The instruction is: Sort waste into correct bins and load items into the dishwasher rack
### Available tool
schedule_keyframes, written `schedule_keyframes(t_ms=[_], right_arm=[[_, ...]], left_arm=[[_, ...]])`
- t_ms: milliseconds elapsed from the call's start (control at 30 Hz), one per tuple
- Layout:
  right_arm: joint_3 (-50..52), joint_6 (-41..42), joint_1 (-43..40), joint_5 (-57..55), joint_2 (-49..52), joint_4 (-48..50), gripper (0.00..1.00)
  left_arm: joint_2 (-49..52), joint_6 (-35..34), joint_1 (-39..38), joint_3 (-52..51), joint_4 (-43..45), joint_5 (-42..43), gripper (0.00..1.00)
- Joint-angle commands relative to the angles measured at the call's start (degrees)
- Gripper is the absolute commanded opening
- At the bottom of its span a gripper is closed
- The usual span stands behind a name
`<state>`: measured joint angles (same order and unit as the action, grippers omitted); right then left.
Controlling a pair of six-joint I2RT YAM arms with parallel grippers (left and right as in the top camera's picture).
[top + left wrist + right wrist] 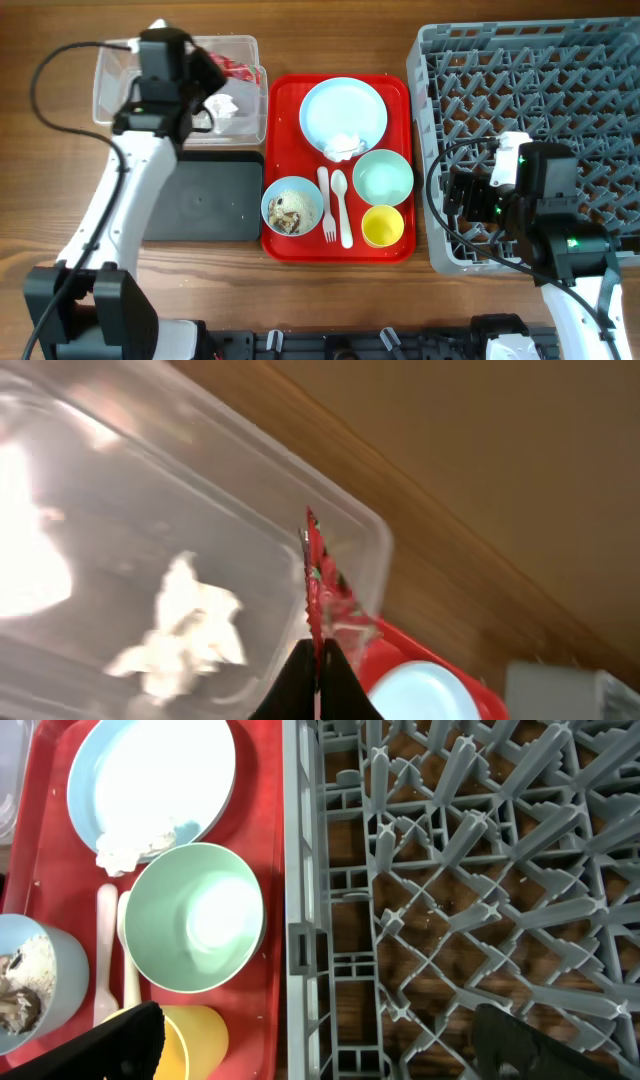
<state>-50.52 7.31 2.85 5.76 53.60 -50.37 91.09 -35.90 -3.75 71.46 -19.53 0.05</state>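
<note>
- Left gripper (318, 682) is pinched shut on the red wrapper (322, 595), which sticks out past its fingertips over a corner of the clear tub (120, 490).
- A white tissue (185, 630) lies inside the tub.
- Judgement: the wrapper is close to the tub wall. Move further inward and release low so it cannot flutter out.
- Right gripper (322, 1045) has its jaws wide apart and empty, over the edge of the dishwasher rack (480, 870).

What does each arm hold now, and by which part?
The left jaws pinch the red snack wrapper by its lower edge, over the clear tub. The right jaws are open, holding nothing.
</note>
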Motion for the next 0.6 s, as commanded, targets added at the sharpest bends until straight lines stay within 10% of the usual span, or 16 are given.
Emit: schedule_keyframes(t_ms=[0,67,567], right_arm=[[-1.3,0.3,0.2,0.7,0.2,-0.1,1.0],[-1.3,0.3,0.2,0.7,0.2,-0.1,1.0],[-1.3,0.3,0.2,0.7,0.2,-0.1,1.0]], left_arm=[[1.0,1.2,3.7,-0.3,-0.7,-1.4,0.18],[1.0,1.2,3.5,-0.3,-0.7,-1.1,0.47],[17.0,22.3,-25.2,-0.3,3.2,10.5,0.83]])
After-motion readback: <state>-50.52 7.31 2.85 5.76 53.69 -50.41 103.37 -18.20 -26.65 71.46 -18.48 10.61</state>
